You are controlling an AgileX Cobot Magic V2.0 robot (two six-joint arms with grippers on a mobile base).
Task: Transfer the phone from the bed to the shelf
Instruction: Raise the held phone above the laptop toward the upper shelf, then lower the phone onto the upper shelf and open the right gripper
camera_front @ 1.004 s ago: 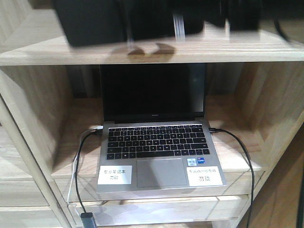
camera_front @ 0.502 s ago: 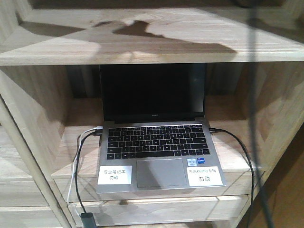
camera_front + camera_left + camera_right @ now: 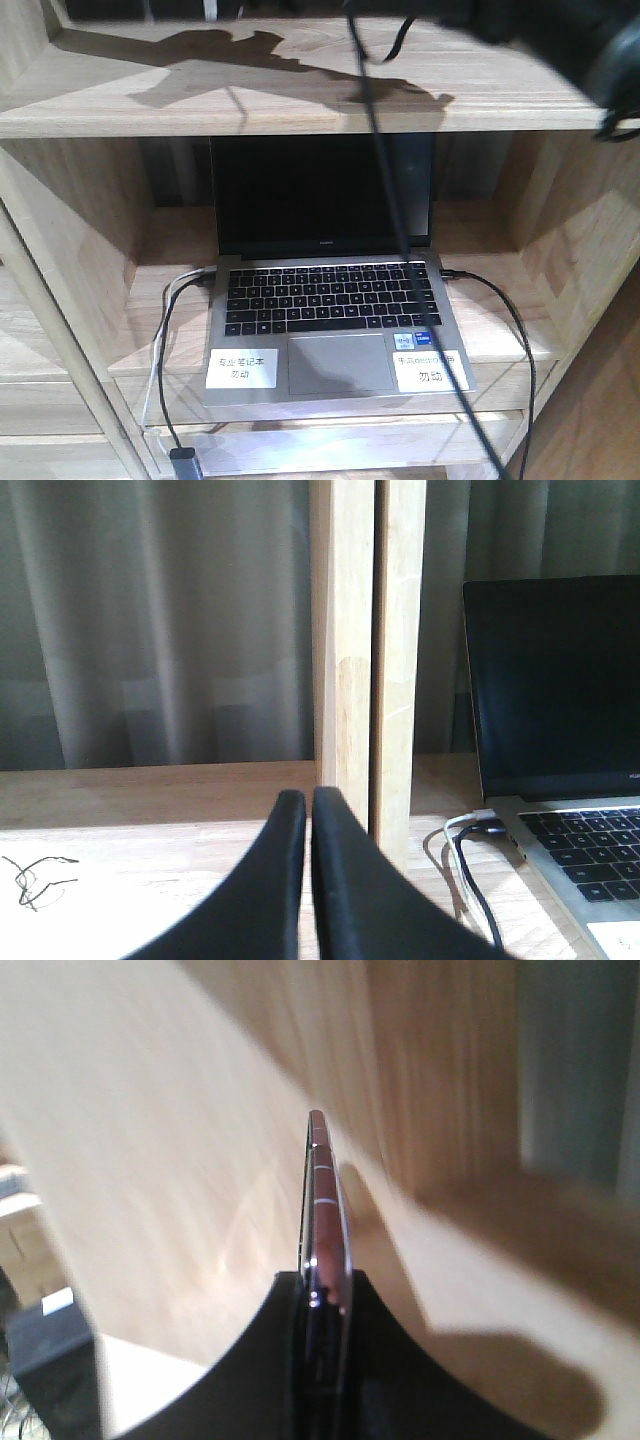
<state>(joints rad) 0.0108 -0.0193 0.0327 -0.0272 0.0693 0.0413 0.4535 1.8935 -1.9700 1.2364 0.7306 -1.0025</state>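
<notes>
The phone (image 3: pixel 322 1200) shows edge-on in the right wrist view, thin and glossy with a pinkish metal rim. My right gripper (image 3: pixel 325 1280) is shut on its lower end and holds it upright over a pale board of the shelf (image 3: pixel 150 1160). In the front view only a dark blurred part of the right arm (image 3: pixel 590 40) shows, above the shelf's upper board (image 3: pixel 300 110). My left gripper (image 3: pixel 308 798) is shut and empty, low over a shelf board (image 3: pixel 150 790) in front of a wooden upright (image 3: pixel 365 660). The bed is out of view.
An open grey laptop (image 3: pixel 330 300) with cables plugged in on both sides fills the middle compartment; it also shows as the laptop (image 3: pixel 560 690) to the right of the left gripper. A thin black cable (image 3: pixel 400 250) hangs across the front view. Grey curtains (image 3: pixel 150 620) hang behind.
The dark blurred shapes at the top of the front view left, then the right arm came in at the top right. A hanging cable now crosses the laptop, and the shadow on the upper board shifted.
</notes>
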